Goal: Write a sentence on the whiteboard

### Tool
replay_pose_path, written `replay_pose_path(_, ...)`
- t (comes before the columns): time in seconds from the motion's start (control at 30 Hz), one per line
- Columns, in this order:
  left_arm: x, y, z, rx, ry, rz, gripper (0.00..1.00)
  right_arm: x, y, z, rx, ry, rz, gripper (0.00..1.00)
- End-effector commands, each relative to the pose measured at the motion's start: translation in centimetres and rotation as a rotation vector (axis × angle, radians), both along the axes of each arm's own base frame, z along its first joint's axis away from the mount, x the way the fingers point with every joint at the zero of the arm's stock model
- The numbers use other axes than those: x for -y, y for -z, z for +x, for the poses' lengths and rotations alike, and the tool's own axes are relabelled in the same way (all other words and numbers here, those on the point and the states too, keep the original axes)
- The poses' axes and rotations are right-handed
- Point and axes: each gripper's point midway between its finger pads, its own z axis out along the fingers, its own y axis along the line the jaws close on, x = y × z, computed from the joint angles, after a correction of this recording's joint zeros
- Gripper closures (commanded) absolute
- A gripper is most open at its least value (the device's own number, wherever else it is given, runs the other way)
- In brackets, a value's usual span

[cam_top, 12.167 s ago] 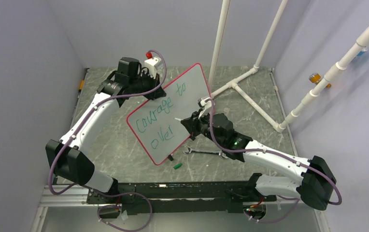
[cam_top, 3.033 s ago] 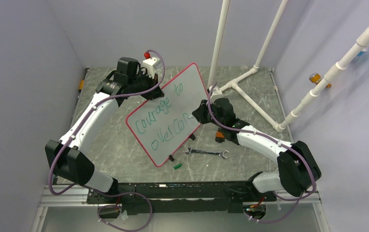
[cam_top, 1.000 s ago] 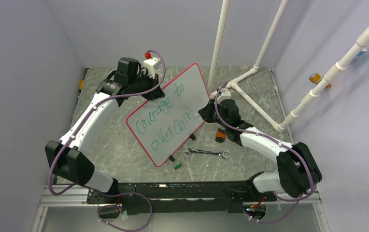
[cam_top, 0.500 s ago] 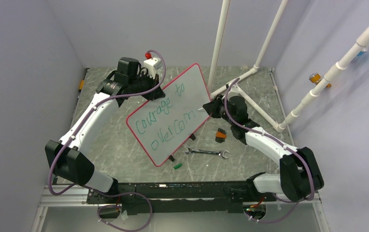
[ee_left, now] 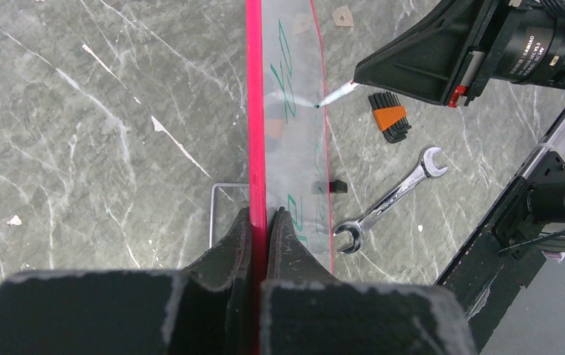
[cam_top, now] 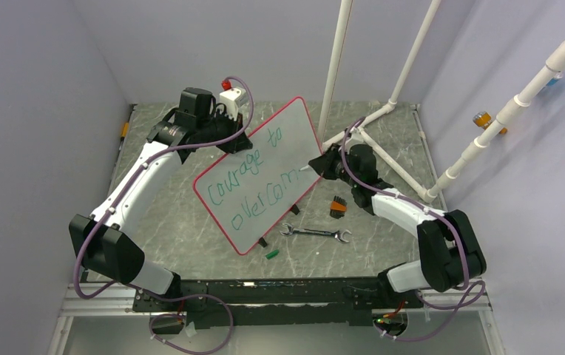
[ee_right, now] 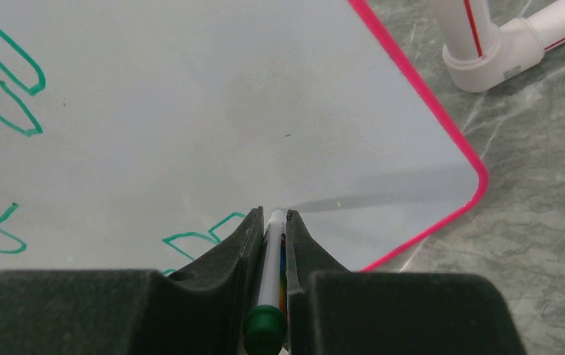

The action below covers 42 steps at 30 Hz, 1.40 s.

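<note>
Short of room for last letter.
Clamps board (cam_top: 294,133), tilted on table (cam_top: 183,214), in left pincer (ee_left: 259,222) and marker (ee_right: 271,259) in right pincer (ee_right: 272,222); with sentence (cam_top: 254,185) at "overcom" near the rim (ee_right: 410,78), risks overrunning or tipping board.

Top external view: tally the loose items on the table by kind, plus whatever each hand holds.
Wrench: 1
Hex key set: 1
Small green cap: 1
Whiteboard, gripped by left hand: 1
Marker, gripped by right hand: 1
Total: 5
</note>
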Motion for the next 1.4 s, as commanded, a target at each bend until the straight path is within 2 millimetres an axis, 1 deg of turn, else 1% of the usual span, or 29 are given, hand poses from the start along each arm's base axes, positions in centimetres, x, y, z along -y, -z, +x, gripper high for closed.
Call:
replay_pose_path(0.0, -1.9, 1.1, 0.9, 0.072, -0.011, 0.145, 1.00, 0.1, -3.3, 2.4, 0.102, 0.014, 0.035, 1.00)
replay_pose_path(0.13, -1.8, 1.1, 0.9, 0.073, -0.009, 0.146, 1.00, 0.3, -3.2, 3.2, 0.103, 0.021, 0.023, 1.00)
replay_pose_path(0.3, -1.7, 1.2, 0.9, 0.071, -0.006, 0.145, 1.00, 0.1, -3.9, 3.7, 0.113, 0.011, 0.019, 1.00)
replay_pose_path(0.5, -1.7, 1.2, 0.9, 0.069, -0.007, 0.147, 1.00, -0.7, -4.6, 3.3, 0.118, -0.028, 0.057, 1.00)
replay_pose_path(0.6, -1.8, 1.1, 0.9, 0.071, -0.008, 0.146, 1.00, -0.9, -4.5, 2.8, 0.111, -0.045, 0.073, 1.00)
replay_pose_path(1.0, -1.8, 0.9, 0.8, 0.077, -0.009, 0.145, 1.00, -1.4, -2.5, 1.0, 0.063, -0.078, 0.083, 1.00)
replay_pose_path(1.23, -1.8, 0.8, 0.7, 0.078, -0.012, 0.143, 1.00, -1.1, -0.8, 0.2, 0.030, -0.076, 0.074, 1.00)
replay_pose_path(1.37, -1.9, 0.7, 0.7, 0.080, -0.012, 0.142, 1.00, -0.6, -0.1, 0.1, 0.020, -0.053, 0.050, 1.00)
